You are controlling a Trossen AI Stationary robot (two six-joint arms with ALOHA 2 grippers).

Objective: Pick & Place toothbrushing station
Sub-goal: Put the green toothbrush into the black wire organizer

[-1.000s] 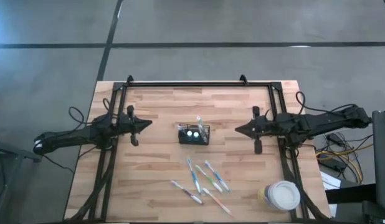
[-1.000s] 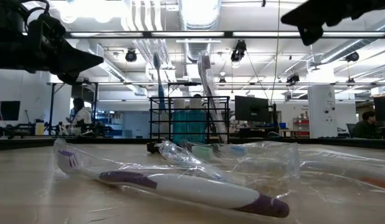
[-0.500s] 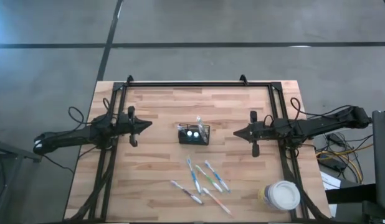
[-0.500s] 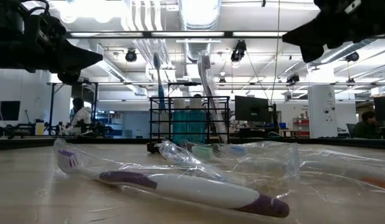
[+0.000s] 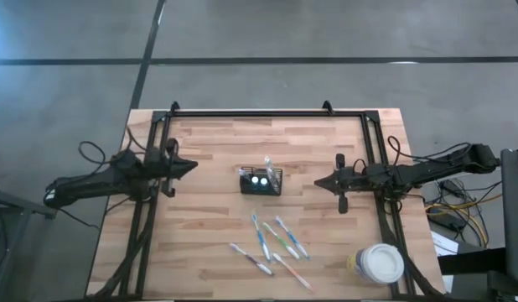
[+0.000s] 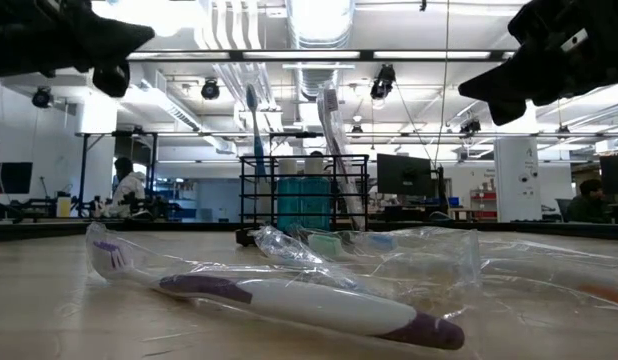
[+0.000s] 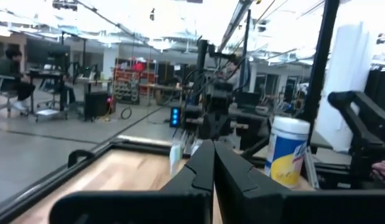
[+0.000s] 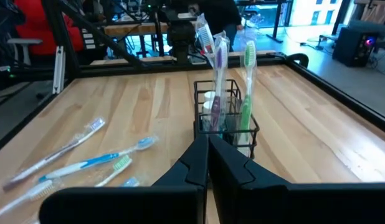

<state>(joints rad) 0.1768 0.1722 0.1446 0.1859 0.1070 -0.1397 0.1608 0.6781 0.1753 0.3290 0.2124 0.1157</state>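
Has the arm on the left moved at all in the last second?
Yes. In the high view, the shut left gripper has pulled back, away from the black caddy at mid-table, toward the table's left edge.

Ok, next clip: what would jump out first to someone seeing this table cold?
The black wire-mesh caddy standing alone mid-table, with toothbrushes upright in it. Next, the scatter of wrapped toothbrushes lying loose on the wood toward the near edge, with a white-lidded tub at the near right corner. The left gripper and right gripper flank the caddy, both off it, jaws shut on nothing.
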